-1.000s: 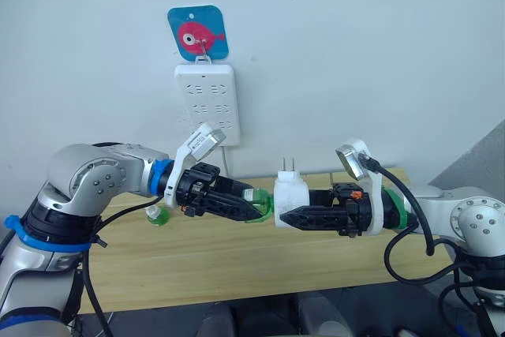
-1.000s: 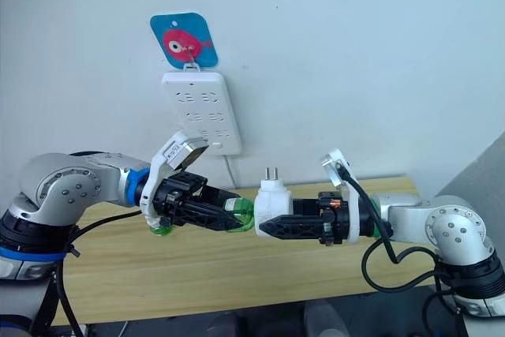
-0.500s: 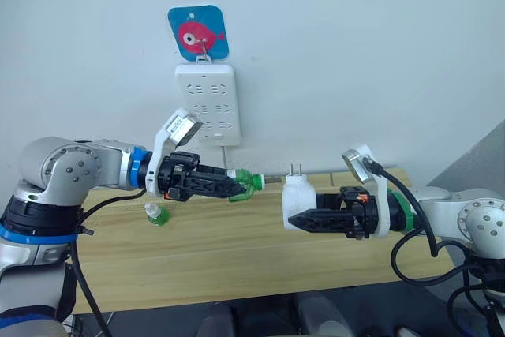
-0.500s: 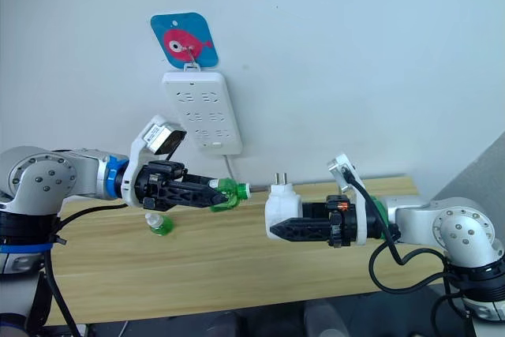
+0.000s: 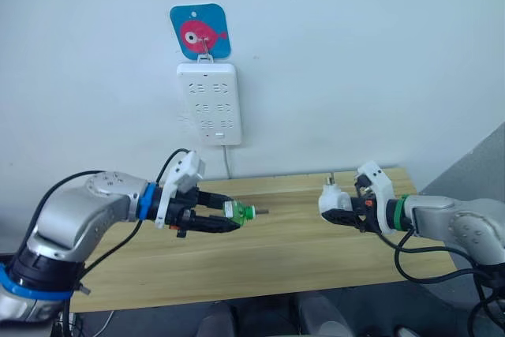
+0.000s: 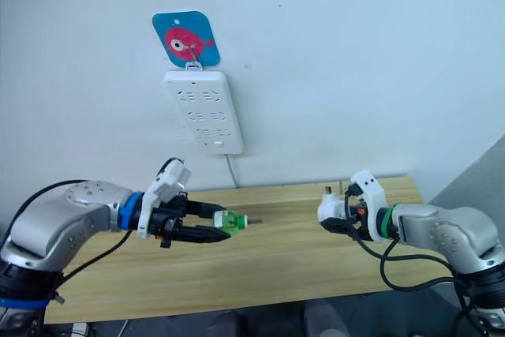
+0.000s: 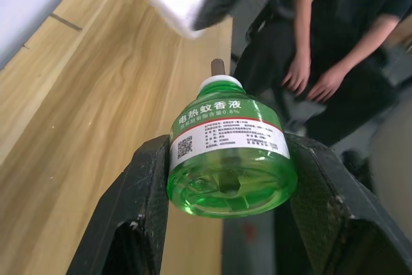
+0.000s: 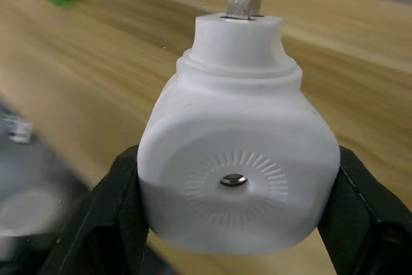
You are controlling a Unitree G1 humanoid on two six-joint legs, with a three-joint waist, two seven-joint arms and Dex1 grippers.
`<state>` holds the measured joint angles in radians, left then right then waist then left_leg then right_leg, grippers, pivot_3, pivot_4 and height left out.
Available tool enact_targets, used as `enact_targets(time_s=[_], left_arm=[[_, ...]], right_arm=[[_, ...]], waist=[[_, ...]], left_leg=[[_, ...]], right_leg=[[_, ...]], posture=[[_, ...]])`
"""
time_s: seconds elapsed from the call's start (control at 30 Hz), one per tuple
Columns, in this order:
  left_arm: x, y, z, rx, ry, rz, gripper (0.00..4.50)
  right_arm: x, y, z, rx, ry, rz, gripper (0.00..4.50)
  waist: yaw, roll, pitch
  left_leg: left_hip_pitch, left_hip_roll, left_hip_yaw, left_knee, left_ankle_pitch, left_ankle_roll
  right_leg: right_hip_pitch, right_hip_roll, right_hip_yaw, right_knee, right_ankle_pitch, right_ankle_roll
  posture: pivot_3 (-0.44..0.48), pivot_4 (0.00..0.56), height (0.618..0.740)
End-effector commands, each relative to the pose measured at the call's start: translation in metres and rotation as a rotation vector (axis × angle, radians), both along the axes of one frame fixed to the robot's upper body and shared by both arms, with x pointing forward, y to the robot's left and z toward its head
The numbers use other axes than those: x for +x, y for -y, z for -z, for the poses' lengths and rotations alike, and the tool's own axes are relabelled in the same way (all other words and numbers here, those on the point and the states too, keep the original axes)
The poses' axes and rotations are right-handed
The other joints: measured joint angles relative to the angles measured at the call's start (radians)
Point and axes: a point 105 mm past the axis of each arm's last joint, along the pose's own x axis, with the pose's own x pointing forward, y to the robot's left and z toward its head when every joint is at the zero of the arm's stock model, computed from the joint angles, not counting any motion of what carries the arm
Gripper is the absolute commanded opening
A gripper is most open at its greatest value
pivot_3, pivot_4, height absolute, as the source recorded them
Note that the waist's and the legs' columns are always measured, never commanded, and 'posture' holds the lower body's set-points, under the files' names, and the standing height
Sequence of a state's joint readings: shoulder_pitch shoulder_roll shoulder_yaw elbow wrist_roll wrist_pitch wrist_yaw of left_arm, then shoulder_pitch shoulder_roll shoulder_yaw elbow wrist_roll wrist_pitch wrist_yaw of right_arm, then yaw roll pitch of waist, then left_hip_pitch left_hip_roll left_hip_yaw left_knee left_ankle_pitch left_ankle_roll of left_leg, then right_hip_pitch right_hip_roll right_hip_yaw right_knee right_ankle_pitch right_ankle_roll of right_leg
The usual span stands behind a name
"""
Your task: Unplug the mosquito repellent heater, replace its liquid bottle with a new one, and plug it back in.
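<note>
Left gripper [image 5: 225, 219]: you have its two black fingers closed on the small green translucent liquid bottle [image 5: 236, 212], held above the table on your left side, neck and wick pointing toward the right arm.
Bottle close up: in the left wrist view the green bottle [image 7: 226, 159] sits base-first between the black fingers [image 7: 138, 207], touching both; a white label with a QR code and printed text wraps it, and a dark wick stands out of the white neck.
Right gripper [image 5: 338, 211]: your jaws are clamped on the small white rounded plastic mosquito repellent heater [image 5: 329, 199], held in the air over the right part of the table, well apart from the bottle.
Heater close up: the right wrist view shows the white heater [image 8: 239, 173] pressed between both fingers [image 8: 106, 214], a ribbed round vent with a dark centre facing the camera and a metal prong rising from its round collar.
Table: the light wooden tabletop [image 5: 268, 254] runs under both arms.
Person: the left wrist view shows a seated person in dark clothes [image 7: 335, 37] beyond the table edge.
Wall: the tall white multi-socket power strip [image 5: 209, 104] hangs on the white wall, its cord dropping behind the table, well apart from the heater.
Above it: a blue square hook plate with a pink fish [image 5: 200, 31] holds the strip.
</note>
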<state>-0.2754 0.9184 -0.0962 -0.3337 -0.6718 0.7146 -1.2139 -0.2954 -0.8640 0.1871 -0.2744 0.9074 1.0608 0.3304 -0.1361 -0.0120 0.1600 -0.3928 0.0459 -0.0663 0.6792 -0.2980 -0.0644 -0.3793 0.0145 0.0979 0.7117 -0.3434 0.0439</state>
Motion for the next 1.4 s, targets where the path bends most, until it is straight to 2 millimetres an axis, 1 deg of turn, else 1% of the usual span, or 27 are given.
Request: enact_targets(time_s=[0.03,0.13,0.2,0.27,0.4,0.53,0.6,0.63,0.67,0.7,0.77,0.83,0.9,0.97,1.0,1.07,1.13,1.2,1.27,1.3,1.4], left_arm=[[-0.01,0.008,0.003,0.028,0.127,0.059,2.25],[-0.015,0.013,0.014,0.032,0.195,0.06,2.25],[-0.016,0.018,0.019,0.021,0.231,0.054,2.25],[-0.014,0.021,0.021,0.009,0.268,0.042,2.25],[-0.006,0.027,0.02,-0.026,0.345,-0.009,2.25],[-0.004,0.028,0.026,-0.029,0.362,-0.032,2.25],[-0.003,0.028,0.029,-0.027,0.369,-0.04,2.25],[-0.002,0.028,0.029,-0.032,0.374,-0.048,2.25],[-0.002,0.029,0.029,-0.037,0.378,-0.055,2.25],[0.0,0.029,0.029,-0.044,0.382,-0.063,2.25],[0.002,0.03,0.03,-0.049,0.395,-0.077,2.25],[0.005,0.03,0.031,-0.058,0.404,-0.094,2.25],[0.009,0.029,0.03,-0.084,0.411,-0.134,2.25],[0.014,0.028,0.029,-0.118,0.419,-0.184,2.25],[0.016,0.028,0.028,-0.143,0.418,-0.208,2.25],[0.017,0.028,0.025,-0.182,0.424,-0.241,2.25],[0.02,0.031,0.02,-0.247,0.432,-0.297,2.25],[0.022,0.033,0.015,-0.297,0.459,-0.338,2.25],[0.022,0.039,0.009,-0.339,0.497,-0.347,2.25],[0.021,0.042,0.006,-0.358,0.513,-0.347,2.25],[0.019,0.049,-0.001,-0.407,0.536,-0.344,2.25]], right_arm=[[0.019,0.023,0.006,-0.18,0.103,0.018,3.03],[0.031,0.039,0.02,-0.352,0.138,-0.046,3.03],[0.036,0.049,0.029,-0.438,0.096,-0.063,3.03],[0.039,0.055,0.034,-0.462,0.062,-0.093,3.03],[0.039,0.063,0.039,-0.455,-0.006,-0.115,3.03],[0.038,0.069,0.044,-0.46,-0.047,-0.11,3.03],[0.039,0.071,0.046,-0.449,-0.064,-0.087,3.75],[0.04,0.071,0.046,-0.44,-0.066,-0.079,3.97],[0.041,0.071,0.045,-0.432,-0.064,-0.069,4.36],[0.041,0.071,0.043,-0.424,-0.061,-0.062,4.5],[0.042,0.071,0.037,-0.395,-0.055,-0.037,4.5],[0.042,0.074,0.027,-0.378,-0.028,-0.017,4.5],[0.04,0.078,0.01,-0.354,0.014,0.007,4.5],[0.034,0.081,-0.01,-0.324,0.073,0.018,4.5],[0.028,0.077,-0.021,-0.274,0.095,0.012,4.5],[0.018,0.068,-0.037,-0.187,0.133,-0.007,4.5],[0.002,0.048,-0.056,-0.055,0.193,-0.068,4.5],[-0.014,0.026,-0.07,0.072,0.265,-0.131,4.5],[-0.026,0.003,-0.079,0.204,0.338,-0.159,4.5],[-0.032,-0.006,-0.081,0.257,0.346,-0.17,4.5],[-0.042,-0.033,-0.083,0.414,0.303,-0.185,4.5]], waist=[[0.0,0.0,0.001],[0.0,0.002,0.008],[-0.002,0.003,0.011],[0.0,0.002,0.016],[0.008,0.002,0.029],[0.017,0.002,0.033],[0.017,0.002,0.033],[0.017,0.003,0.035],[0.018,0.003,0.036],[0.02,0.003,0.036],[0.021,0.004,0.037],[0.023,0.004,0.037],[0.024,0.006,0.038],[0.027,0.007,0.039],[0.028,0.007,0.039],[0.03,0.007,0.039],[0.029,0.007,0.039],[0.027,0.006,0.039],[0.023,0.006,0.038],[0.02,0.006,0.038],[0.013,0.006,0.038]], left_leg=[[0.0,0.0,0.001,0.0,0.0,0.0],[0.001,0.0,0.002,0.0,0.0,0.0],[0.001,0.0,0.003,0.0,0.0,0.0],[0.002,0.0,0.003,0.0,0.0,0.0],[0.001,0.0,0.002,0.0,0.0,0.0],[0.001,0.0,0.002,0.0,0.0,0.0],[0.001,0.0,0.002,0.0,0.0,0.0],[0.001,0.0,0.002,0.0,0.0,0.0],[0.001,0.0,0.002,0.0,0.0,0.0],[0.001,0.0,0.001,0.0,0.0,0.0],[0.001,-0.001,0.002,0.001,0.0,0.0],[0.001,-0.001,0.002,0.001,0.0,0.0],[0.001,-0.001,0.001,0.0,0.0,0.0],[0.001,-0.001,0.001,0.0,0.0,0.0],[0.0,-0.001,0.0,0.0,0.0,0.0],[-0.001,-0.001,0.0,0.0,0.0,0.0],[0.0,0.0,0.0,0.0,0.0,0.0],[0.001,0.0,0.0,0.0,0.0,0.0],[0.003,0.0,-0.001,0.0,0.0,0.0],[0.004,0.0,-0.001,0.0,0.0,0.0],[0.005,-0.001,0.001,0.0,0.0,0.0]], right_leg=[[0.0,0.0,0.0,0.0,0.0,0.0],[0.0,0.0,0.001,0.0,0.0,0.0],[0.0,0.0,0.002,0.0,0.0,0.0],[0.0,0.0,0.002,0.001,0.0,0.0],[0.0,-0.001,0.001,0.001,0.0,0.0],[0.0,-0.001,0.0,0.001,0.0,0.0],[0.0,-0.002,0.0,0.001,0.0,0.0],[0.0,-0.002,0.0,0.001,0.0,0.0],[0.0,-0.002,0.0,0.002,0.0,0.0],[0.0,-0.002,0.0,0.002,0.0,0.0],[0.001,-0.002,0.001,0.002,0.0,0.0],[0.001,-0.002,0.0,0.002,0.0,0.0],[0.001,-0.002,0.0,0.001,0.0,0.0],[0.001,-0.002,0.0,0.001,0.0,0.0],[0.001,-0.002,-0.001,0.001,0.0,0.0],[0.001,-0.002,-0.002,0.0,0.0,0.0],[0.001,-0.002,-0.002,0.001,0.0,0.0],[0.002,-0.002,-0.002,0.001,0.0,0.0],[0.005,-0.001,-0.002,0.001,0.0,0.0],[0.005,-0.001,-0.002,0.001,0.0,0.0],[0.006,-0.001,0.0,0.001,0.001,0.001]], posture=[[-0.116,0.148,0.74],[-0.113,0.163,0.74],[-0.107,0.17,0.74],[-0.104,0.175,0.74],[-0.094,0.189,0.74],[-0.091,0.194,0.74],[-0.091,0.195,0.74],[-0.095,0.195,0.74],[-0.095,0.195,0.74],[-0.095,0.195,0.74],[-0.103,0.197,0.74],[-0.111,0.197,0.74],[-0.115,0.196,0.74],[-0.122,0.192,0.74],[-0.127,0.189,0.74],[-0.135,0.185,0.74],[-0.158,0.176,0.74],[-0.175,0.168,0.74],[-0.186,0.16,0.74],[-0.188,0.157,0.74],[-0.198,0.146,0.74]])
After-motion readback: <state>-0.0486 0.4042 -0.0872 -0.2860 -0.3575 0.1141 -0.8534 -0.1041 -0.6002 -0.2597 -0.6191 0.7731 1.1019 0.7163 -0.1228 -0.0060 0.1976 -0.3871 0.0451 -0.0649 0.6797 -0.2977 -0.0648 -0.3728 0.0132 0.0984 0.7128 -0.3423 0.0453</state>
